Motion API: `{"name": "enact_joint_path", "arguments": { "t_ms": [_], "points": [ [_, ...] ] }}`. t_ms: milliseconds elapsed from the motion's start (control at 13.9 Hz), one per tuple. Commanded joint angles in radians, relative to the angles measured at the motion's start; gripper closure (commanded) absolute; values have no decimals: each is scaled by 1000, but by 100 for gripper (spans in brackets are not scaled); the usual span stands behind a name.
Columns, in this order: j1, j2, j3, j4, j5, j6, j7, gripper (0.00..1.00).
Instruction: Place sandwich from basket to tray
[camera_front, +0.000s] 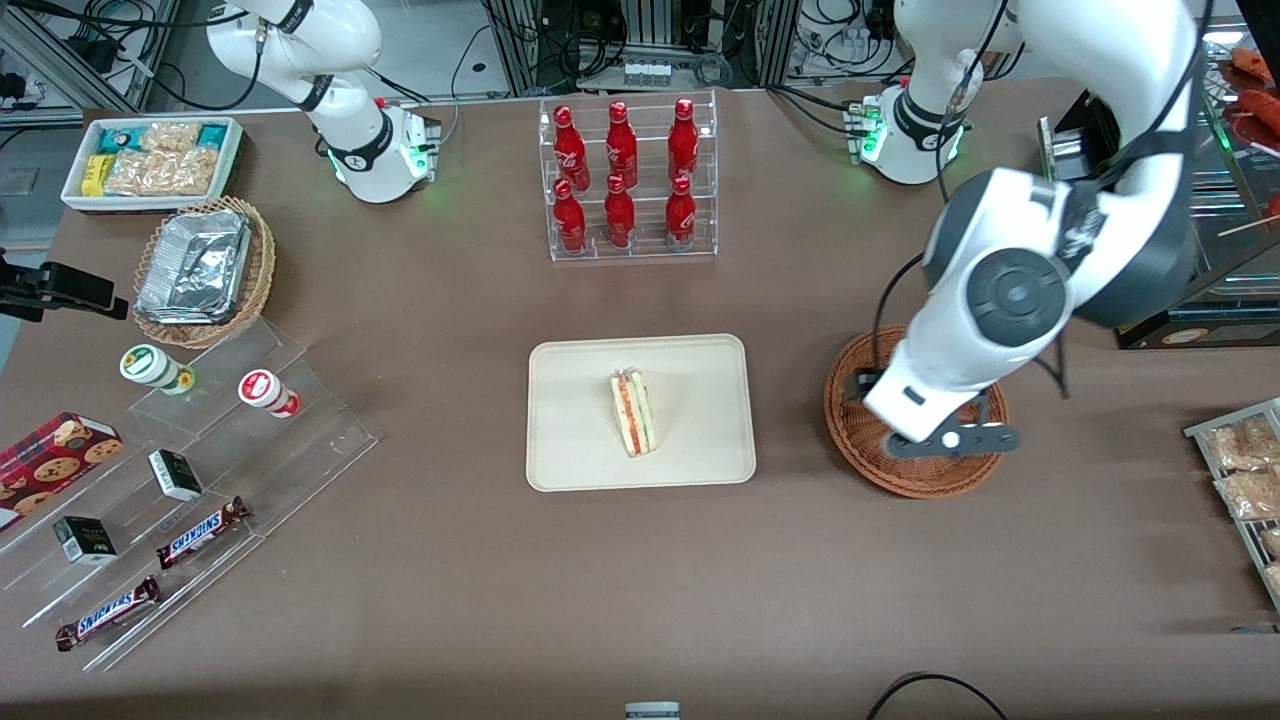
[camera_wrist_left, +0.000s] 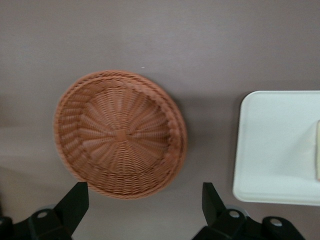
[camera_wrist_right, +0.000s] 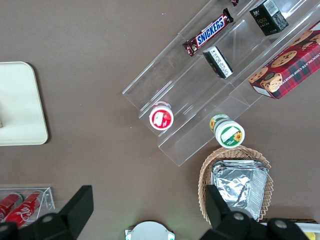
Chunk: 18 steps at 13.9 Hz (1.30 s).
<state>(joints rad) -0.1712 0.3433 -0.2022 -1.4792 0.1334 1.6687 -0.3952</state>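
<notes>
Spread wide with nothing between its fingers, the gripper (camera_wrist_left: 145, 200) is hovering above the basket (camera_front: 850, 440), which is sitting bare on the brown table (camera_front: 450, 600), its woven floor holding nothing. One sandwich (camera_front: 633, 412) is lying inside the tray (camera_front: 570, 400), just beside the basket toward the parked arm's end of the table. The wedge is resting with its striped cut side facing up, its long axis running from the front camera's edge of the tray toward the bottle rack (camera_front: 630, 180), and its narrower tip is pointing at that rack. Nothing else is sharing the tray.

Well apart from the tray toward the parked arm's end, a clear stepped stand (camera_front: 190, 480) is carrying two Snickers bars (camera_front: 200, 532), two small dark cartons (camera_front: 84, 539) and two round lidded cups (camera_front: 268, 392), with a red cookie box (camera_front: 50, 455) just beside it. Farther from the camera than the stand, a tan wicker basket (camera_front: 255, 270) is holding crumpled silver foil (camera_front: 195, 265), and a white bin (camera_front: 232, 160) is holding snack packets. Farther from the camera than the tray, six red bottles (camera_front: 620, 145) are standing upright in the bottle rack, three to a row.
</notes>
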Motion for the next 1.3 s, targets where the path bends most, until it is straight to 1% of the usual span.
{"name": "enact_joint_path", "arguments": {
  "t_ms": [0, 72, 216, 504, 576, 720, 864, 1008, 1224],
  "points": [
    [65, -153, -9, -145, 2, 13, 106, 0],
    [84, -193, -9, -167, -8, 6, 151, 0],
    [111, -242, -8, -170, -52, -38, 246, 0],
    [180, -320, -3, -162, -67, -138, 390, 0],
    [193, -334, 15, -159, -75, -170, 403, 0],
    [196, -359, 90, -151, -127, -187, 447, 0],
    [196, -383, 124, -147, -124, -217, 504, 0],
    [217, -395, 126, -142, -120, -227, 506, 0],
    [220, -398, 127, -119, -118, -231, 498, 0]
  ]
}}
